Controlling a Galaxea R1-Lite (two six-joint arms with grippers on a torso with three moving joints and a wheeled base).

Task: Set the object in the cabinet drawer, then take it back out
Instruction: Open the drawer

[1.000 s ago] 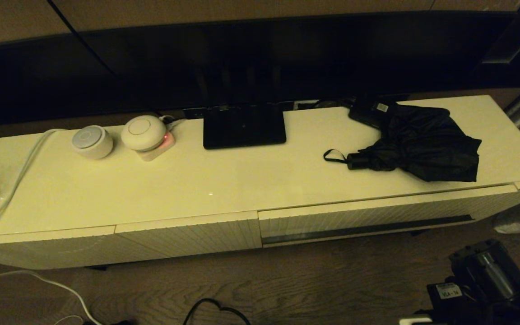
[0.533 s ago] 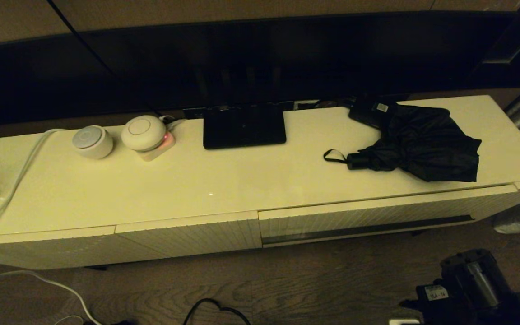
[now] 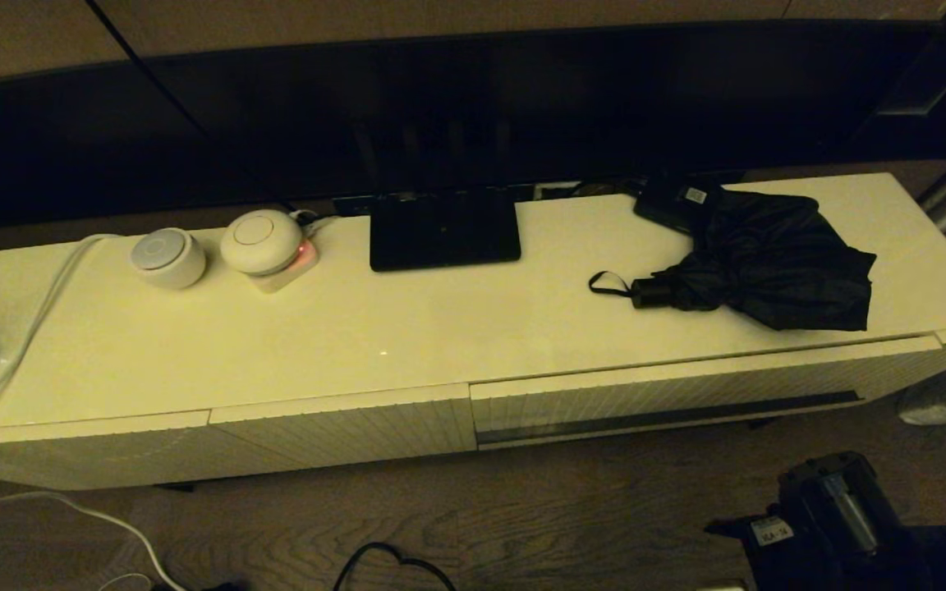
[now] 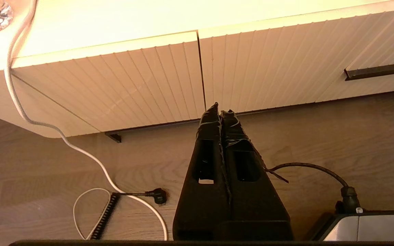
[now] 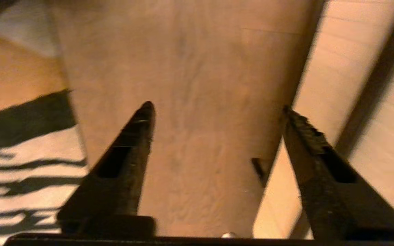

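The black folding umbrella (image 3: 769, 263) lies on the right part of the cabinet top, handle and wrist loop pointing left. Under it the cabinet drawer (image 3: 686, 390) is closed, its dark handle strip (image 3: 670, 417) running along the ribbed front. My right arm (image 3: 834, 517) is low over the floor, in front of the drawer's right end. The right gripper (image 5: 217, 107) is open and empty, with the drawer's strip (image 5: 371, 85) to one side. My left gripper (image 4: 220, 111) is shut and empty above the floor, facing the two ribbed panels left of the drawer (image 4: 286, 68).
On the top stand a flat black stand (image 3: 444, 230), a small black box with a white label (image 3: 674, 201) touching the umbrella, and two white round devices (image 3: 167, 257). A white cable (image 3: 21, 328) runs off the left end. A black cable (image 3: 391, 558) lies on the floor.
My right arm has shifted to the left and slightly lower near the floor. The umbrella and the drawer have not moved.
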